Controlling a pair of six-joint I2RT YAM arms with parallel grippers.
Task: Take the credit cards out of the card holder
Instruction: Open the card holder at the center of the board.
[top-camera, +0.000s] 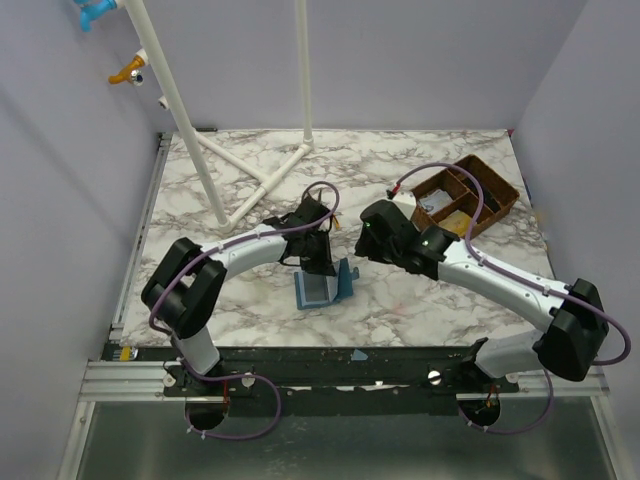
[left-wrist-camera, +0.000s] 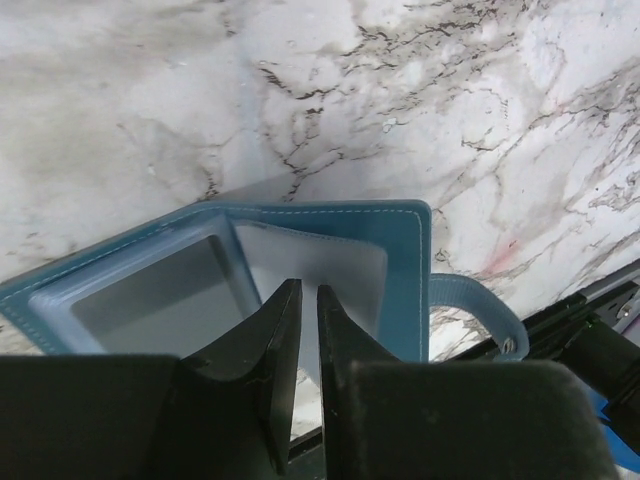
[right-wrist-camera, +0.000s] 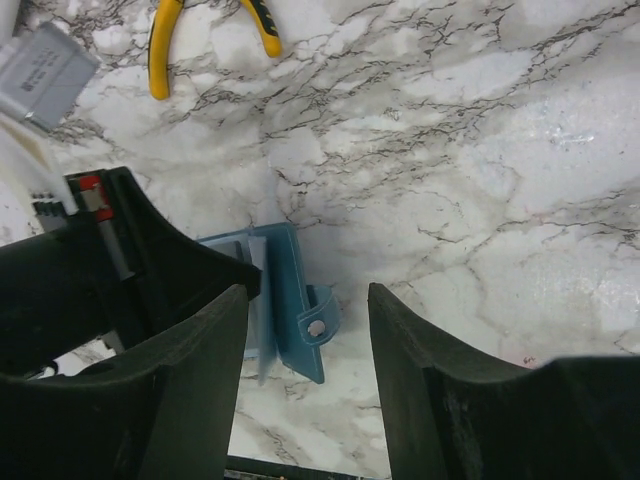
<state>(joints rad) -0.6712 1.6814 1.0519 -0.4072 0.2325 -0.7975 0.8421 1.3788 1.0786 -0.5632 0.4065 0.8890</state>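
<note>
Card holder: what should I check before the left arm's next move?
1. Card holder open, pale inside showing: ok.
2. Snap strap undone and off to the side of the pocket: ok.
3. Left gripper over the inner pocket, jaws nearly together: ok.
4. A card actually pinched between those jaws: cannot tell.
5. Right gripper jaws open, holding nothing: ok.
6. Right gripper bracing the holder for a pull: not ok, it hangs apart from it.
</note>
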